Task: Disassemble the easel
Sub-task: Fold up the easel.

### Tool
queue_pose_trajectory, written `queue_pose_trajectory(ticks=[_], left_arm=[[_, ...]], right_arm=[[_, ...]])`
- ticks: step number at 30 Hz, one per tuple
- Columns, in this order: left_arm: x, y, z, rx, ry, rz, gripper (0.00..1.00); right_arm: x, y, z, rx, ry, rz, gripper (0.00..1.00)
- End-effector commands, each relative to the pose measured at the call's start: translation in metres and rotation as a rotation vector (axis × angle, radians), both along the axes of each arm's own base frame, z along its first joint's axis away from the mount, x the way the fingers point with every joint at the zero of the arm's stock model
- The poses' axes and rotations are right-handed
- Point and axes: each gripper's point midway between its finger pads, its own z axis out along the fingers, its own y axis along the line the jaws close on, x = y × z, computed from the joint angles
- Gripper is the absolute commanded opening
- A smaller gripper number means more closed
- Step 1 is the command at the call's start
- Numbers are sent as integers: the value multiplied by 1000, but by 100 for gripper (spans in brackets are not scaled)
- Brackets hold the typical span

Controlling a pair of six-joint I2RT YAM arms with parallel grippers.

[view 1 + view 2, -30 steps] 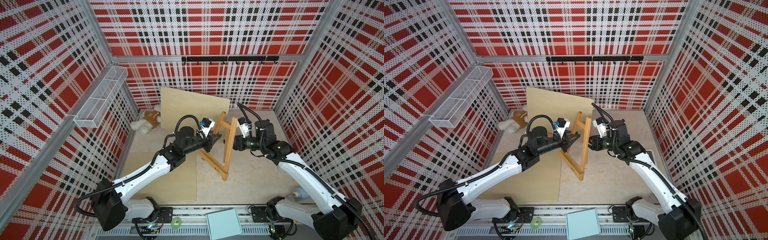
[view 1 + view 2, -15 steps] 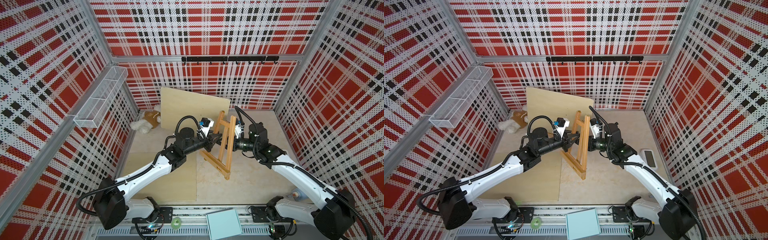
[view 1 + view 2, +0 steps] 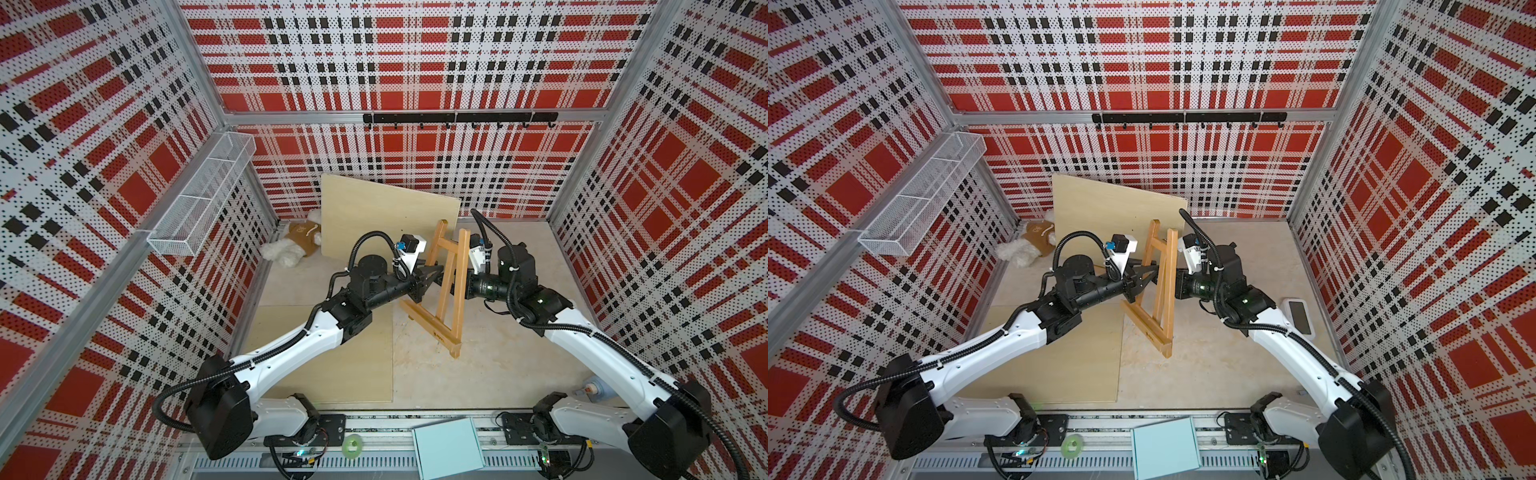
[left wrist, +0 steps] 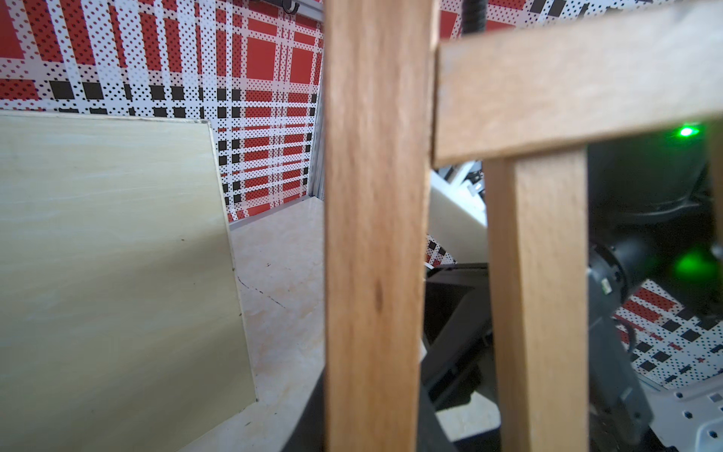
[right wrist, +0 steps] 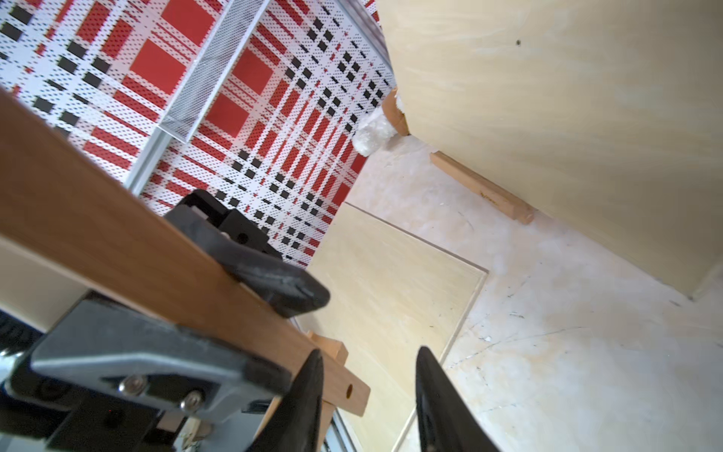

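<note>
1. Easel (image 3: 460, 299) hung above the table (image 3: 519, 353), between both arms.
2. Left gripper (image 3: 434, 275) clamped one bar; right gripper (image 5: 368, 354) gaped empty (just beside the frame).
3. Step: bracing for separation; the right gripper probably needed its own hold next.

Quantity per item: one easel (image 3: 446, 291); one loose wooden bar (image 5: 481, 188); two plywood boards, the leaning board (image 3: 386, 216) and the flat board (image 3: 332, 365); two robot arms, the left arm (image 3: 291, 347) and the right arm (image 3: 602, 353); one stuffed toy (image 3: 291, 249); one wire basket (image 3: 199, 199); one hook rail (image 3: 457, 118); one tape roll (image 3: 353, 444); one pale blue box (image 3: 449, 446); one white handheld device (image 3: 1298, 316).
</note>
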Motion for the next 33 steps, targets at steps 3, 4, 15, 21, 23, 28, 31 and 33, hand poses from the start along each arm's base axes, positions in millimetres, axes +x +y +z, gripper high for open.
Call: queue_pose_trajectory(ticks=[3, 4, 15, 21, 23, 28, 31, 33], left_arm=[[1, 14, 26, -71, -40, 51, 0], [3, 15, 23, -67, -34, 66, 0], [12, 19, 6, -49, 2, 124, 0], [5, 29, 11, -51, 2, 139, 0], [2, 35, 12, -43, 9, 149, 0], [-9, 54, 4, -22, 50, 214, 0], [-23, 60, -11, 12, 73, 255, 0], [-30, 64, -28, 48, 123, 296, 0]], right_arm=[[-5, -4, 1, -53, -16, -26, 35], [-8, -1, 1, -48, -13, -17, 34], [-26, 26, 19, 85, 2, 49, 16], [-16, 4, -1, -73, 20, -72, 28], [-9, -21, -10, -193, 18, -187, 34], [-2, -73, -11, -420, -41, -363, 42], [-1, -86, -8, -488, -82, -395, 45], [0, -91, -8, -513, -99, -404, 47]])
